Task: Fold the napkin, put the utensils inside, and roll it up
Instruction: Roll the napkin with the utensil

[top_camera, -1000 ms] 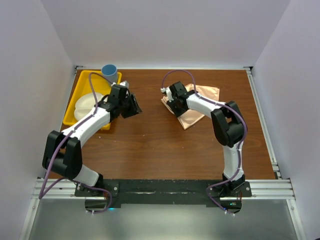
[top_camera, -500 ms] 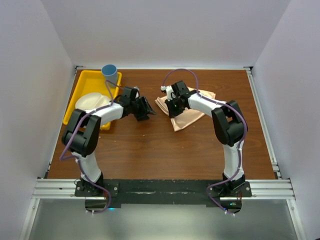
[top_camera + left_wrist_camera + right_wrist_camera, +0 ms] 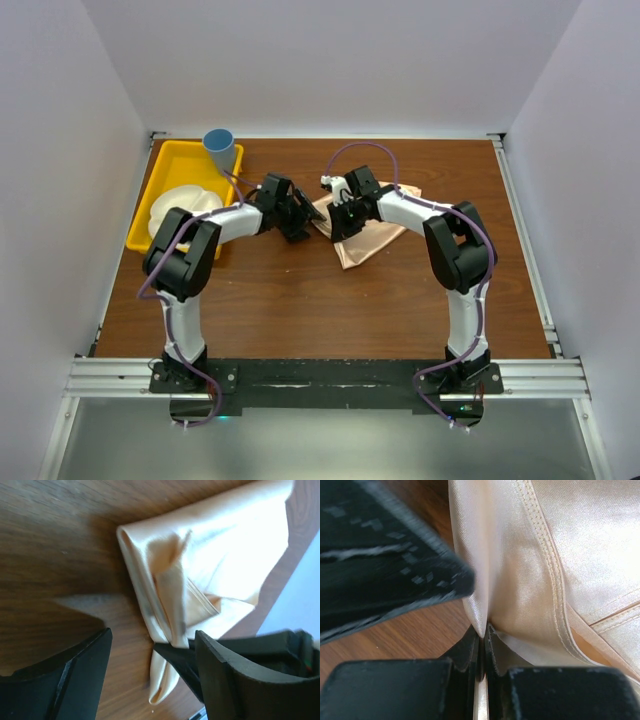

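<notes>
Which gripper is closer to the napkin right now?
Right. The right gripper is shut on the napkin's left fold; the left gripper is open just off that edge, not holding it.

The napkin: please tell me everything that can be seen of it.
The napkin is a plain peach-orange cloth, satin-shiny, with a stitched hem. It lies crumpled and loosely folded on the wooden table, right of centre. The right fingers are shut on a fold at its left edge; the left fingers stand open nearby.
</notes>
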`<move>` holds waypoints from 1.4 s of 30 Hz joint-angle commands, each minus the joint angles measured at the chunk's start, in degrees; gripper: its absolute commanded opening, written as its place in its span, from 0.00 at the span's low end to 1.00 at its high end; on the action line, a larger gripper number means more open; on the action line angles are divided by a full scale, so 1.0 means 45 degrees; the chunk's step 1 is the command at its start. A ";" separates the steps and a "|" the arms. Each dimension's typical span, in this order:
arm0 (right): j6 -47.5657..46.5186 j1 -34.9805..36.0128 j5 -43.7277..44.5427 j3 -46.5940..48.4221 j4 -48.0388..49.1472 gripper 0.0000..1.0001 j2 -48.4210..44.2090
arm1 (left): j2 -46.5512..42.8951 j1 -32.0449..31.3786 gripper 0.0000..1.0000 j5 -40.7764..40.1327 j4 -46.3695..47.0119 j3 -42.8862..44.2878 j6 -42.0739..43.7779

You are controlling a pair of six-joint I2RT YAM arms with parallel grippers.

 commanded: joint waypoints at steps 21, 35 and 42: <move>0.0295 0.0427 0.1308 -0.0917 -0.0970 0.22 -0.0389 | 0.2238 -0.0827 0.01 -0.2868 -0.4005 0.2934 -0.2122; 0.0255 0.2514 0.5897 -0.3007 0.0864 0.81 -0.2480 | 0.2160 -0.0965 0.00 -0.1636 -0.7149 0.3987 -0.3431; -0.1031 0.3103 0.8456 -0.2967 0.1235 0.71 -0.2362 | 0.2277 -0.0711 0.00 -0.1559 -0.7873 0.4204 -0.2982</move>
